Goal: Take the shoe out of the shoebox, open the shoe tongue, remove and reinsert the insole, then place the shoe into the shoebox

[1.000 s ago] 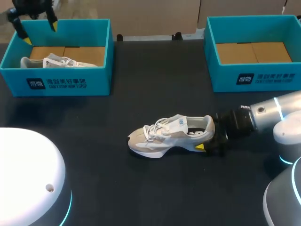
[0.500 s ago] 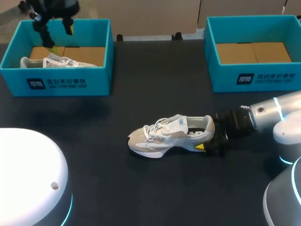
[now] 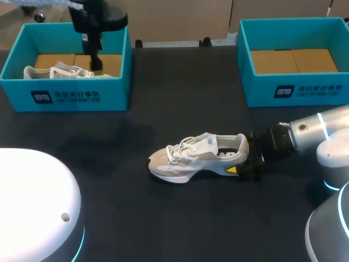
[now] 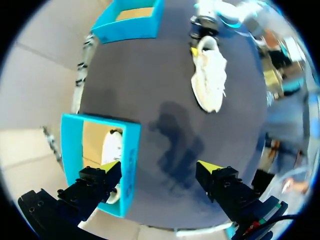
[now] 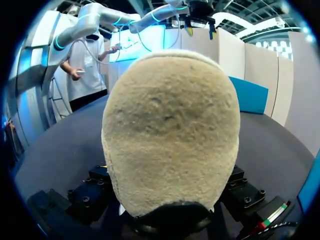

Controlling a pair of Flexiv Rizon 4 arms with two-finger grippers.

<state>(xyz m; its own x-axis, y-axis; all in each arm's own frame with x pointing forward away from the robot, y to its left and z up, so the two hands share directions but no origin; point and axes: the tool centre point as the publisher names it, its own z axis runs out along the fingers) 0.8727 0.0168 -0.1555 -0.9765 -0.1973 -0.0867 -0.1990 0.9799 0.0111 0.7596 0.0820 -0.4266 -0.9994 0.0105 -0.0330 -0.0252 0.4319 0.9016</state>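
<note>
clearly right pincer (image 3: 239, 164) clamps the shoe (image 3: 196, 158) heel, left pincer (image 4: 159, 166) gapes empty; shallow hold may let it twist.

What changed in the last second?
The left end effector swung rightward above the left shoebox, from its back left corner to near its right wall. It was open throughout and held nothing. Unchanged: the right end effector stays clamped on the heel of the shoe, and the second shoe lies in the left shoebox.
</note>
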